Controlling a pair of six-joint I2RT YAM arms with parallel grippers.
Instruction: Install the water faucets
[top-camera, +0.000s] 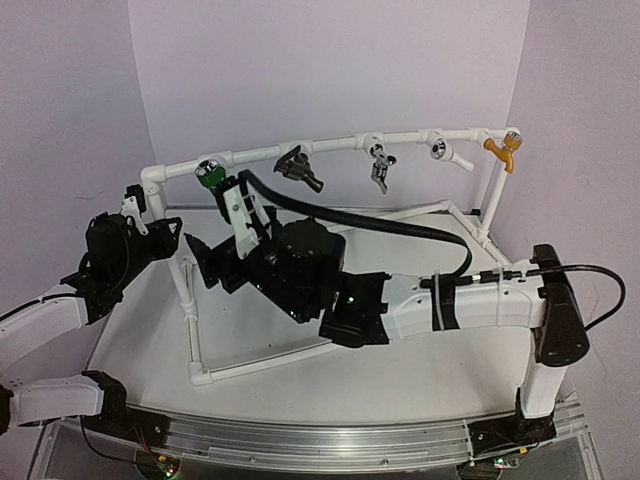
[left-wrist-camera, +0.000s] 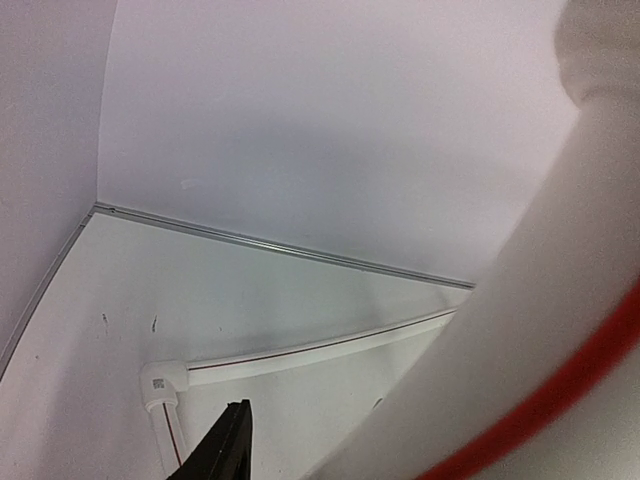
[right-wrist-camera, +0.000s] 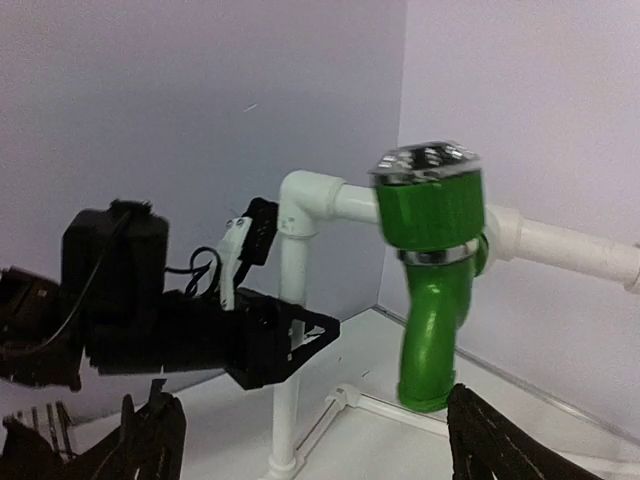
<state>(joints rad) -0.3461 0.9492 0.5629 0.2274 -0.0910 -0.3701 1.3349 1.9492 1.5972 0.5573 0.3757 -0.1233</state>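
Observation:
The green faucet (top-camera: 208, 176) hangs on the top rail of the white pipe frame (top-camera: 330, 145), near its left end. In the right wrist view the green faucet (right-wrist-camera: 432, 270) sits on a tee with its spout pointing down. My right gripper (right-wrist-camera: 320, 440) is open just below it; the spout ends between and above the fingers, untouched. It shows in the top view (top-camera: 232, 200) too. The dark brown-black faucet (top-camera: 298, 168) hangs on the rail further right. My left gripper (top-camera: 165, 228) straddles the frame's left upright (right-wrist-camera: 293, 300) and appears shut on it; only one finger (left-wrist-camera: 228, 448) shows.
A grey tap (top-camera: 380, 168), a white tap (top-camera: 445, 151) and an orange-yellow tap (top-camera: 503, 149) hang further right on the rail. The frame's base pipes (top-camera: 260, 362) lie on the white table. A black cable (top-camera: 400, 228) loops over the right arm.

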